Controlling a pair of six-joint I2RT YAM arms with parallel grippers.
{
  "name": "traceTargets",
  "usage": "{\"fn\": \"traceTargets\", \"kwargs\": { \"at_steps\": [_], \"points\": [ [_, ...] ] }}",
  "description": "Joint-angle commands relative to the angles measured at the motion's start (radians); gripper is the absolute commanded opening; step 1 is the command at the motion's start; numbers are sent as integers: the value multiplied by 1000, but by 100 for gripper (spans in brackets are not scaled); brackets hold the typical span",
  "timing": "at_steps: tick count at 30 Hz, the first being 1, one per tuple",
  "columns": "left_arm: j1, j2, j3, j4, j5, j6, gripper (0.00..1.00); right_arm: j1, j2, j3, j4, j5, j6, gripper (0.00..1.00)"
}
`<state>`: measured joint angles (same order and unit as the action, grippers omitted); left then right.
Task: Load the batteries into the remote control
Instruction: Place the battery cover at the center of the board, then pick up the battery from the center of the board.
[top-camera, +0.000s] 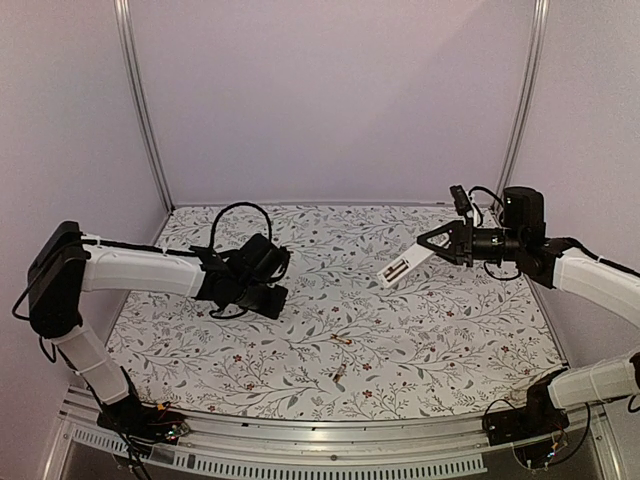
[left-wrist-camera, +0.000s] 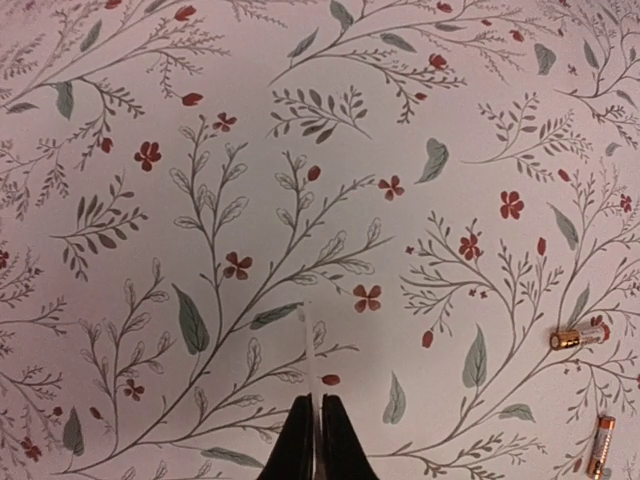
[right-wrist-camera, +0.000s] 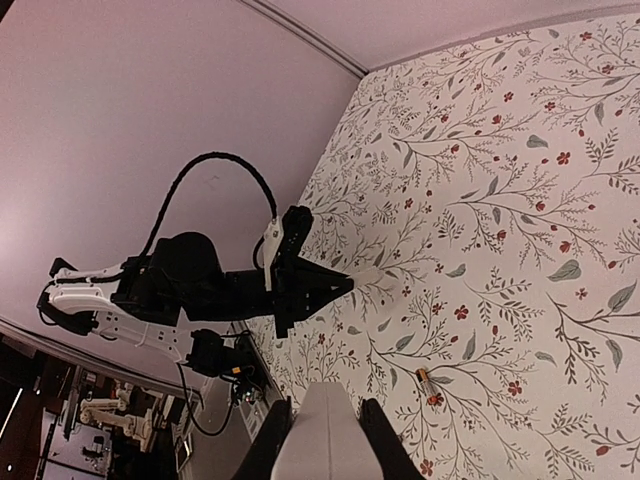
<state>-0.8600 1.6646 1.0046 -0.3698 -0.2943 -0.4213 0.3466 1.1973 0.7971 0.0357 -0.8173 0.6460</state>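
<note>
Right hand (top-camera: 428, 245) tight on the remote control (top-camera: 398, 268); batteries (top-camera: 341, 340) well apart, down on the table (top-camera: 460, 330).

There is one remote control (top-camera: 398, 268). Two batteries: one battery (top-camera: 341, 340) near the remote control, a second battery (top-camera: 339, 377) farther from it. Two grippers: left gripper (left-wrist-camera: 312, 440), right gripper (top-camera: 424, 244). One floral table (top-camera: 480, 330).
</note>
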Motion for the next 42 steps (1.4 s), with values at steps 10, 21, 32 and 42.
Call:
{"fn": "traceTargets", "kwargs": {
  "at_steps": [10,21,32,42],
  "points": [
    [112,41,-112,279,342,-122,19,0,-16,-12,-33,-17,-28,0],
    [168,-41,-142,259,383,-70,47,0,-12,-21,-36,-49,-46,0],
    [5,-76,12,86,442,341,58,0,-37,-16,-273,-48,-129,0],
    [-100,115,239,-103,533,722,56,-69,-45,-36,-441,-26,-201,0]
  ]
}}
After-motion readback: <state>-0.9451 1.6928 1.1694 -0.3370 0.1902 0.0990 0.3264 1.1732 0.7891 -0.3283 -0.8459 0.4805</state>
